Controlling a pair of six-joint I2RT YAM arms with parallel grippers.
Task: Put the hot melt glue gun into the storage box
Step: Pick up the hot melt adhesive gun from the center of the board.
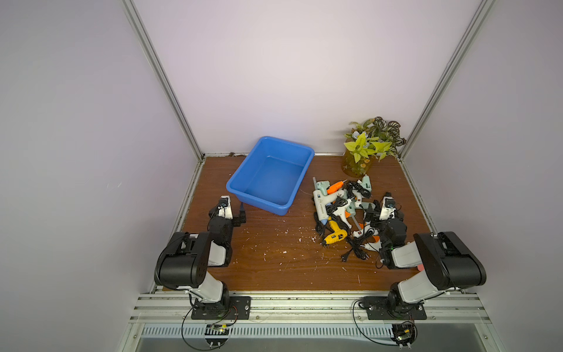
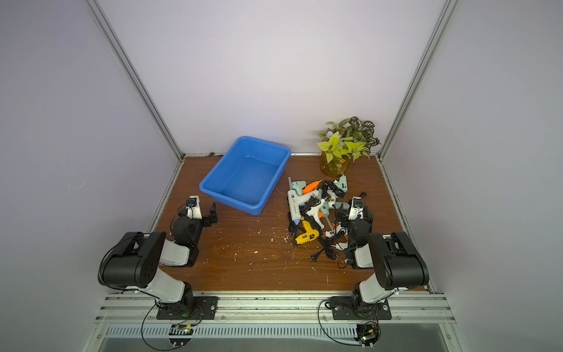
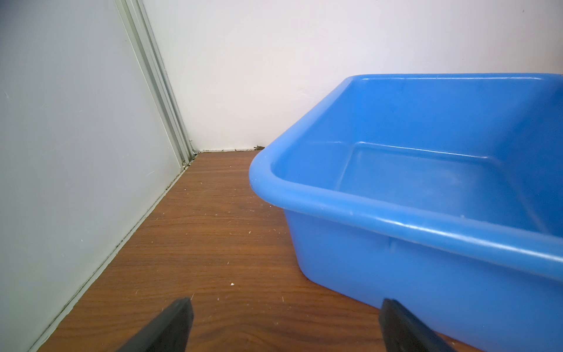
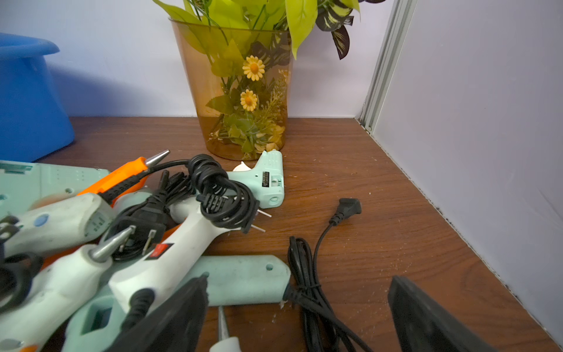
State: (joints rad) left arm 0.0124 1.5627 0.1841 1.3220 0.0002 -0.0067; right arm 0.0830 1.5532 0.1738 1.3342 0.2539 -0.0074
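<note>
My right claw (image 4: 298, 285) hangs wide open with nothing in it, low over the right edge of the heap of glue guns (image 1: 342, 208). Between its fingers lies the handle of a mint gun (image 4: 240, 279), flat on the desk (image 4: 380, 219) with its long axis crosswise to the claw. A black cord (image 4: 304, 274) runs from its butt through the gap, and its nozzle end is buried under the heap. Further ahead an orange gun (image 4: 122, 179) rides on top, its silver tip aimed toward the vase (image 4: 213, 100) by the back wall. My left claw (image 3: 285, 306) is spread just as wide, also holding nothing, close above the desk. The storage box (image 3: 380, 213) sits just ahead of it and to its right. In a top view the box (image 1: 256, 202) has its long axis running away from me, far end swung rightward, with a strip of desk between it and the heap.
</note>
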